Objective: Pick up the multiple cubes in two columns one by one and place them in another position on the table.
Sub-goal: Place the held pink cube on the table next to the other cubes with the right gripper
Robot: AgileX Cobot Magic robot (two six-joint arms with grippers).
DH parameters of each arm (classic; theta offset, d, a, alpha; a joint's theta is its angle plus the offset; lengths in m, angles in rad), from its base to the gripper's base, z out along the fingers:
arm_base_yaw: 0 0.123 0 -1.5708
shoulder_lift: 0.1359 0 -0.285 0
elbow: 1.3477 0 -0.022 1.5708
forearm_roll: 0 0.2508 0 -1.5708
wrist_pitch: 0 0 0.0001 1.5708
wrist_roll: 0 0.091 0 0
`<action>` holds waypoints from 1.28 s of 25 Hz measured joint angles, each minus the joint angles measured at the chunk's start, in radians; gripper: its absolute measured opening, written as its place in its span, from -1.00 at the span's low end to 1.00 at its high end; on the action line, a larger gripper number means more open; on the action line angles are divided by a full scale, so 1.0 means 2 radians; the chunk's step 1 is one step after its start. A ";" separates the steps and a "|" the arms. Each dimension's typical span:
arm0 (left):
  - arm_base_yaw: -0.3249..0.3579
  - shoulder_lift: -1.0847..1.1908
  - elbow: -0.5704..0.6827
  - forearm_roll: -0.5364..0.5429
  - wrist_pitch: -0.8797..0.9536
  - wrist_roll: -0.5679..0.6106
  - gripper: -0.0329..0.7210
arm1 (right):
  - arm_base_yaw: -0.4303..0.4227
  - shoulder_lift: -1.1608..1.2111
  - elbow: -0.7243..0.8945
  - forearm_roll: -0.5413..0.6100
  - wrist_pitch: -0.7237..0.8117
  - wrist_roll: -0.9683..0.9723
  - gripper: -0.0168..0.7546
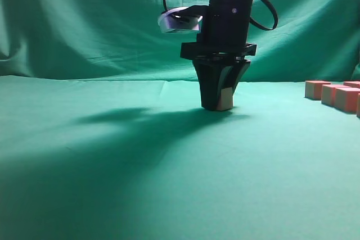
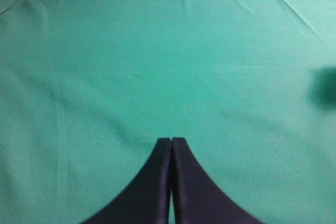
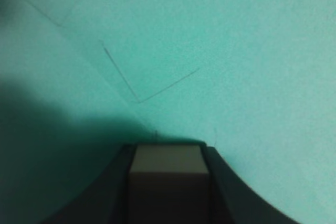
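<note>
My right gripper (image 1: 220, 104) stands upright on the table (image 1: 112, 155) at the middle of the exterior view, shut on a cube (image 1: 226, 100) whose tan side shows between the black fingers at cloth level. In the right wrist view the same cube (image 3: 167, 161) fills the gap between the fingers (image 3: 168, 153). Several more cubes (image 1: 337, 95), salmon on top, stand in a row at the far right edge. My left gripper (image 2: 171, 141) is shut and empty above bare teal cloth; it does not show in the exterior view.
A draped green cloth backdrop (image 1: 84, 21) hangs behind the table. The right arm casts a broad dark shadow (image 1: 112, 155) over the cloth to the left and front.
</note>
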 joint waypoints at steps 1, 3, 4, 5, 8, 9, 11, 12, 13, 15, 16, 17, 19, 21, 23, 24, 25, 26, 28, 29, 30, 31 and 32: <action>0.000 0.000 0.000 0.000 0.000 0.000 -0.91 | 0.000 0.000 0.000 0.000 0.000 0.001 -0.26; 0.000 0.000 0.000 0.000 0.000 0.000 -0.91 | 0.000 0.000 0.000 -0.001 0.000 0.002 -0.26; 0.000 0.000 0.000 0.000 0.000 0.000 -0.91 | 0.000 0.000 0.000 -0.001 0.000 0.003 -0.26; 0.000 0.000 0.000 0.000 0.000 0.000 -0.91 | 0.000 0.000 0.000 -0.001 0.000 0.005 -0.26; 0.000 0.000 0.000 0.000 0.000 0.000 -0.91 | 0.000 0.001 0.000 -0.003 -0.003 0.018 -0.04; 0.000 0.000 0.000 0.000 0.000 0.000 -0.91 | 0.000 0.001 0.000 -0.004 -0.004 0.021 0.12; 0.000 0.000 0.000 0.000 0.000 0.000 -0.91 | 0.000 0.001 -0.001 -0.006 -0.007 0.024 0.46; 0.000 0.000 0.000 0.000 0.000 0.000 -0.91 | 0.000 0.001 -0.001 -0.006 -0.008 0.026 0.62; 0.000 0.000 0.000 0.000 0.000 0.000 -0.91 | 0.000 0.001 -0.001 -0.006 -0.008 0.030 0.71; 0.000 0.000 0.000 0.000 0.000 0.000 -0.91 | 0.000 -0.001 -0.001 -0.006 -0.008 0.035 0.71; 0.000 0.000 0.000 0.000 0.000 0.000 -0.91 | 0.000 -0.006 0.000 -0.006 -0.008 0.036 0.71; 0.000 0.000 0.000 0.000 0.000 0.000 -0.91 | 0.000 -0.014 0.001 -0.006 -0.006 0.037 0.71; 0.000 0.000 0.000 0.000 0.000 0.000 -0.91 | 0.000 -0.037 0.001 -0.006 0.001 0.040 0.71; 0.000 0.000 0.000 0.000 0.000 0.000 -0.91 | 0.000 -0.070 -0.007 -0.006 0.020 0.040 0.71; 0.000 0.000 0.000 0.000 0.000 0.000 -0.91 | 0.000 -0.100 -0.022 -0.006 0.045 0.041 0.71; 0.000 0.000 0.000 0.000 0.000 0.000 -0.91 | 0.000 -0.116 -0.029 -0.006 0.062 0.042 0.59; 0.000 0.000 0.000 0.000 0.000 0.000 -0.91 | 0.000 -0.131 -0.036 -0.006 0.076 0.041 0.56; 0.000 0.000 0.000 0.000 0.000 0.000 -0.91 | 0.000 -0.142 -0.042 -0.008 0.084 0.043 0.55; 0.000 0.000 0.000 0.000 0.000 0.000 -0.91 | 0.000 -0.170 -0.047 -0.022 0.092 0.056 0.39; 0.000 0.000 0.000 0.000 0.000 0.000 -0.91 | -0.001 -0.182 -0.048 -0.034 0.095 0.069 0.41; 0.000 0.000 0.000 0.000 0.000 0.000 -0.91 | -0.004 -0.195 -0.049 -0.044 0.096 0.085 0.41; 0.000 0.000 0.000 0.000 0.000 0.000 -0.91 | -0.009 -0.210 -0.049 -0.055 0.097 0.100 0.41; 0.000 0.000 0.000 0.000 0.000 0.000 -0.91 | -0.016 -0.225 -0.048 -0.065 0.098 0.114 0.41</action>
